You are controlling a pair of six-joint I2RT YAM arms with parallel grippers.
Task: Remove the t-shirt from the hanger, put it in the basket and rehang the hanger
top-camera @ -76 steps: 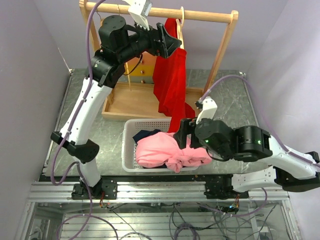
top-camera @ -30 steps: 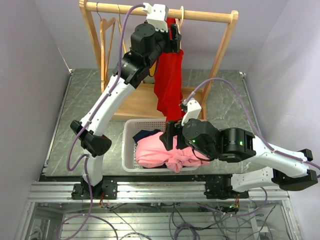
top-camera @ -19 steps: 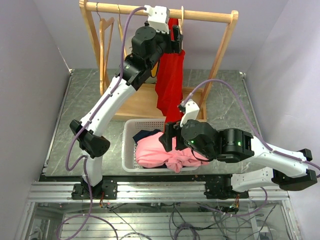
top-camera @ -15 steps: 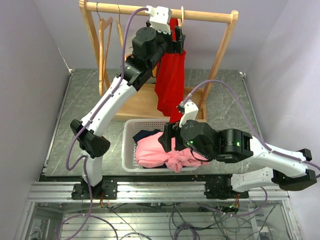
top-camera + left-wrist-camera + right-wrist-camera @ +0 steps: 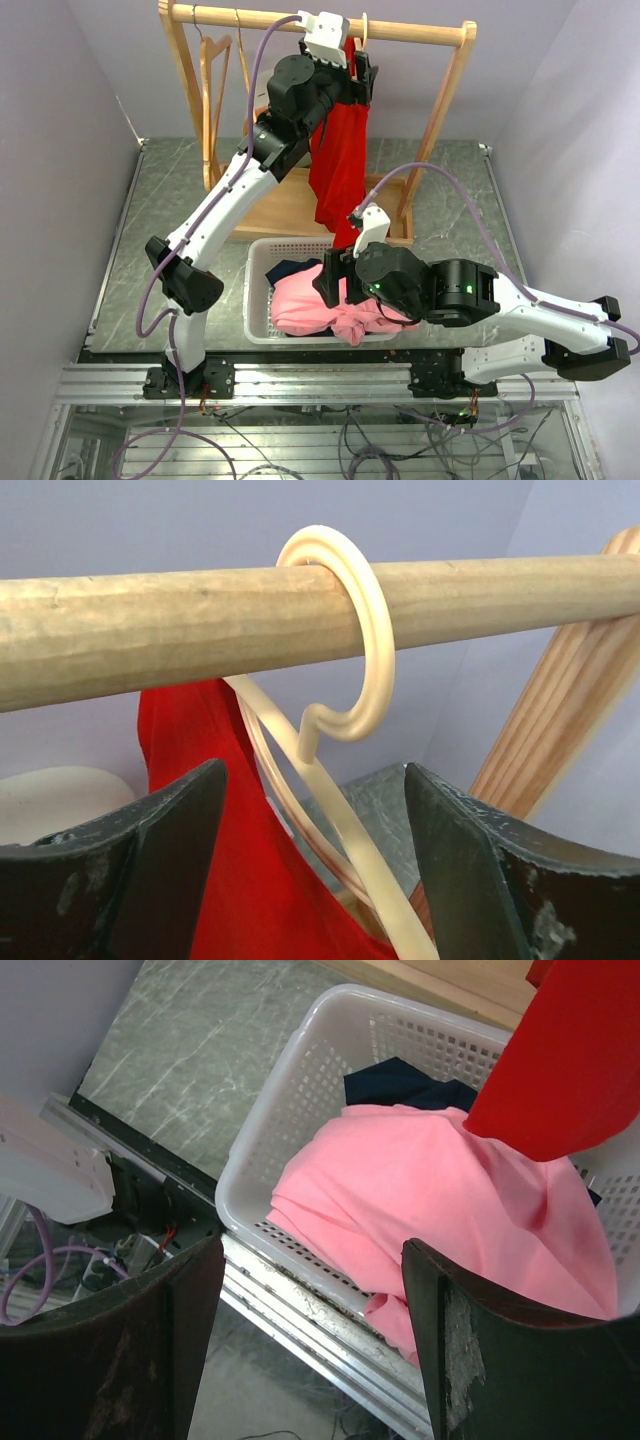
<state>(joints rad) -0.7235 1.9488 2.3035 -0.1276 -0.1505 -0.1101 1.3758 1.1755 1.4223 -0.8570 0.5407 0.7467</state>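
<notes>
**A:** How much of the red cotton t-shirt (image 5: 340, 165) can you make out?

**B:** Only part of it. In the top view its collar sits behind the left arm at upper centre, and its hem drops behind the right arm's white camera housing. The left wrist view cuts it off at the bottom edge. I cannot pick out the sleeves.

**A:** And the cream plastic hanger (image 5: 340, 680)?

**B:** Its round hook and thin neck show clearly. The shoulder in view runs down bare beside the cloth and out of frame.

**A:** What about textures?

**B:** The shirt is soft and matte, falling in loose folds. The hanger is smooth and glossy, and it is hooked over a round, pale wooden rail (image 5: 150, 620) with a rough grain.

**A:** Which way does the shirt lie?

**B:** It hangs straight down from the rail. Its long axis runs from top centre of the top view towards the middle. The rail crosses it left to right.

**A:** What is the left tool (image 5: 312, 780) doing?

**B:** Its fingers are spread wide, one on each side of the hanger's neck. There is a gap on both sides and it grips nothing.

**A:** And the right tool (image 5: 312, 1260)?

**B:** It is also spread apart and holds nothing. It hangs above a white perforated plastic basket (image 5: 290, 1060) holding a crumpled pink cloth (image 5: 420, 1180) and a dark navy cloth (image 5: 400, 1080). The red hem enters at upper right, over the pink cloth. I cannot tell whether they touch.

**A:** What is underneath?

**B:** A grey marbled desk (image 5: 190, 1050).
</notes>
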